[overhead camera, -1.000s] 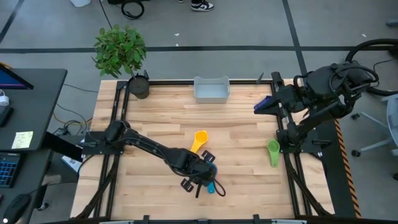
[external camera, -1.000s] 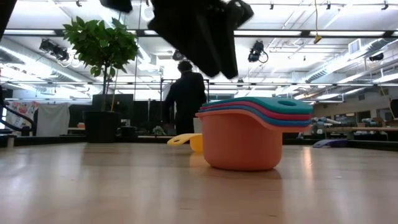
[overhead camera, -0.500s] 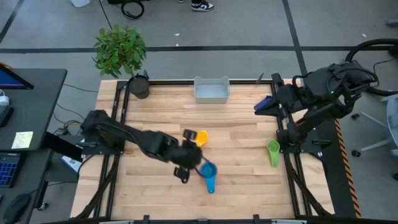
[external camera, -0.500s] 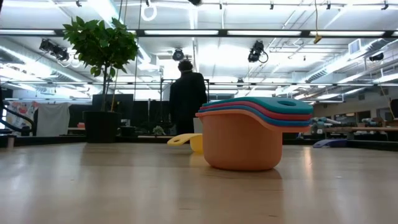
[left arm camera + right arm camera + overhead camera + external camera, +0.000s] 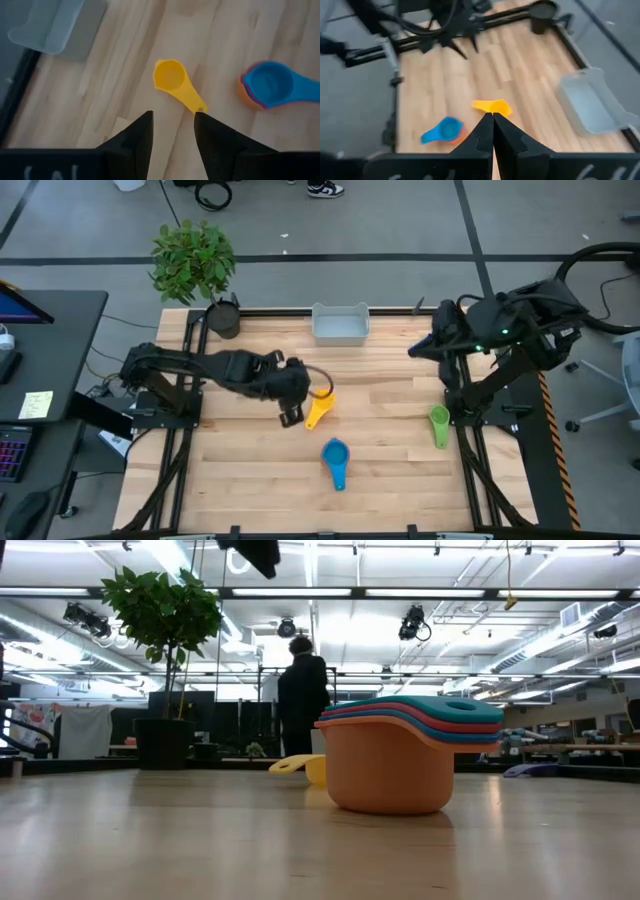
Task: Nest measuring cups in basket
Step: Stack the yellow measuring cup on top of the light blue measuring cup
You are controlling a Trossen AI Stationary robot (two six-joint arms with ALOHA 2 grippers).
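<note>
While the left hand hangs above the middle of the worktop, its two dark fingers stand part open and hold nothing, with the yellow measuring cup lying on the wood just beside and partly under it; in the left wrist view that yellow cup shows bowl up, handle pointing toward the gap between the fingers, not touched. The stack of nested cups sits apart from it, nearer the front edge of the worktop, blue cup on top with its handle pointing to the front edge; low view shows the stack upright, an orange cup at the bottom and red and teal handles layered above. A green cup lies alone near the right side rail, well apart from the rest. The basket stands at the far edge of the worktop, middle, no cups seen in it. The right hand is raised over the right far side of the worktop, fingers pressed together, holding nothing. A potted plant stands at the far left corner. A person stands in the room behind, back turned.
</note>
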